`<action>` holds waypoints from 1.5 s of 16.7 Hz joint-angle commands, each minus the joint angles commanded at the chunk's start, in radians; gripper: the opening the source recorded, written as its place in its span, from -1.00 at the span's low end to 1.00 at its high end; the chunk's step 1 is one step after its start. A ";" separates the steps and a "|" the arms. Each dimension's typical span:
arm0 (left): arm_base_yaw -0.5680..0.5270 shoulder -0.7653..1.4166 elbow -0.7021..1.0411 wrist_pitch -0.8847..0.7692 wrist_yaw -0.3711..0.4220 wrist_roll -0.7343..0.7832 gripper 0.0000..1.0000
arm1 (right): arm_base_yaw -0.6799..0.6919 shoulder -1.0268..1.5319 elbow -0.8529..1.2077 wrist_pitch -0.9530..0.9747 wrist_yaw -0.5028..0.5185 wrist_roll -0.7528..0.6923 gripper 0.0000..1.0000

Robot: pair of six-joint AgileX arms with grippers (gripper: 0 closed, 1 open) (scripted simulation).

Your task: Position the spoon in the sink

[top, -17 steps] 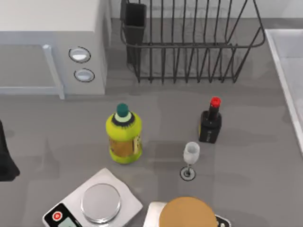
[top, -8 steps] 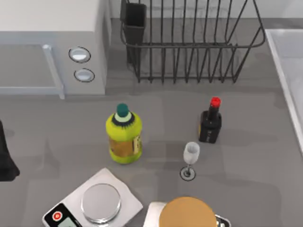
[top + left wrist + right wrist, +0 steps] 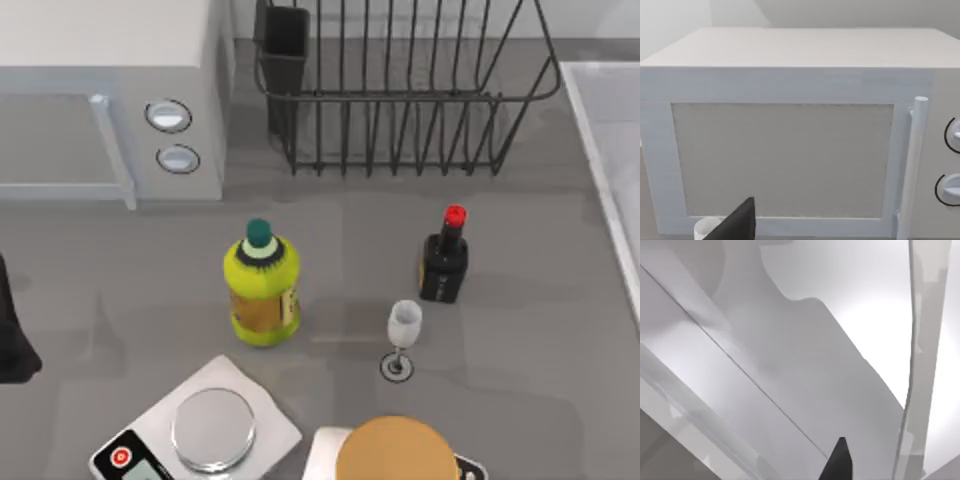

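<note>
Right gripper finger [image 3: 838, 462]: one dark tip visible in right wrist view, over pale basin of sink [image 3: 805, 365]; apart or together, cannot tell. Left gripper finger [image 3: 737, 225]: one dark tip in front of microwave [image 3: 785, 155] door; state cannot tell. Left arm [image 3: 12, 335] parked at 9 o'clock edge of table. Sink rim [image 3: 600, 150] at 3 o'clock edge. Dish rack [image 3: 400, 90] at 12 o'clock. Yellow bottle [image 3: 262, 285] centre; dark bottle [image 3: 444, 260], wine glass [image 3: 403, 335] right of it.

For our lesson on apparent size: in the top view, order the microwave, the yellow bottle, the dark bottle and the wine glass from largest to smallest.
1. microwave
2. yellow bottle
3. dark bottle
4. wine glass
</note>
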 joint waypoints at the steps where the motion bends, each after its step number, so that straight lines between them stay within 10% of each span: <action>1: 0.000 0.000 0.000 0.000 0.000 0.000 1.00 | 0.001 -0.017 -0.054 0.033 -0.001 -0.002 -1.00; 12: 0.000 0.000 0.000 0.000 0.000 0.000 1.00 | -0.002 -0.108 -0.368 0.240 0.003 -0.004 -1.00; 25: 0.000 0.000 0.000 0.000 0.000 0.000 1.00 | -0.002 -0.108 -0.368 0.240 0.003 -0.004 0.96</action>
